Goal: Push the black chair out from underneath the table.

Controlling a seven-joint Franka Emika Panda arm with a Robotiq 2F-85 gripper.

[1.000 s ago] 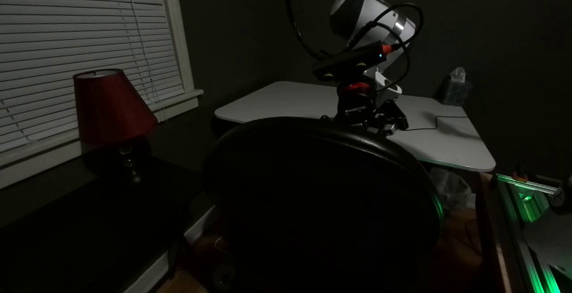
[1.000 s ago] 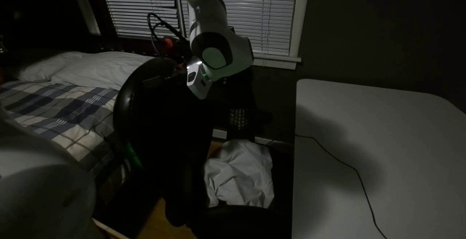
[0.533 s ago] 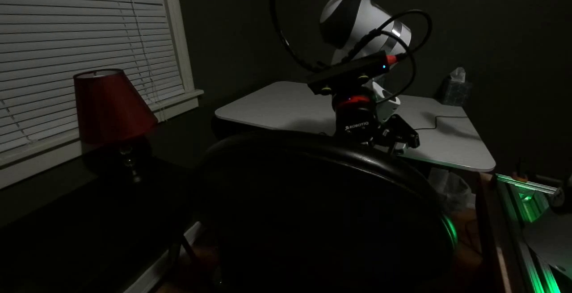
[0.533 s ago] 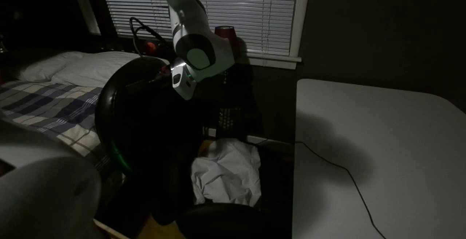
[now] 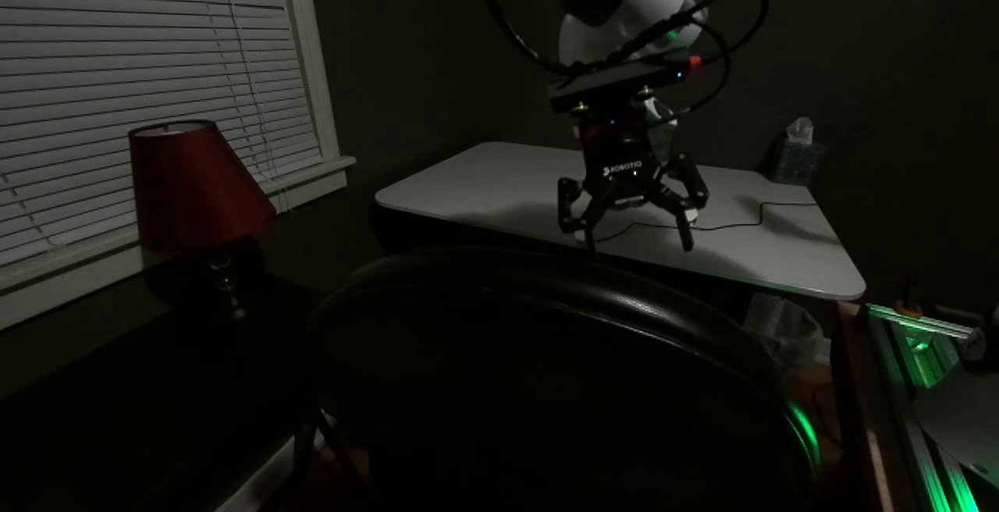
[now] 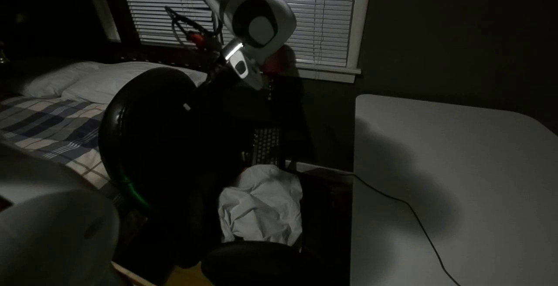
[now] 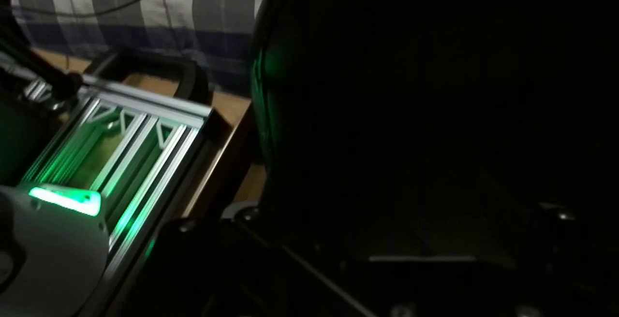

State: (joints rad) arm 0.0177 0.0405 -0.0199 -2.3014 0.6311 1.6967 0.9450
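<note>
In an exterior view your claw [image 5: 638, 247] hung spread wide, gripping nothing, probably because pushing needed no grasp. The black chair [image 5: 546, 371] filled the lower middle of the frame. In an exterior view its backrest [image 6: 148, 137] stood left of centre, well apart from the tabletop [image 6: 462, 146] at right, so the push seemed nearly done.

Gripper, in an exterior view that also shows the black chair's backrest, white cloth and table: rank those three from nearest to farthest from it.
1. Black chair's backrest: right beside the gripper; contact can't be told.
2. White cloth: lower in the view, right of the backrest.
3. Table: at the picture's right, beyond the cloth.
</note>
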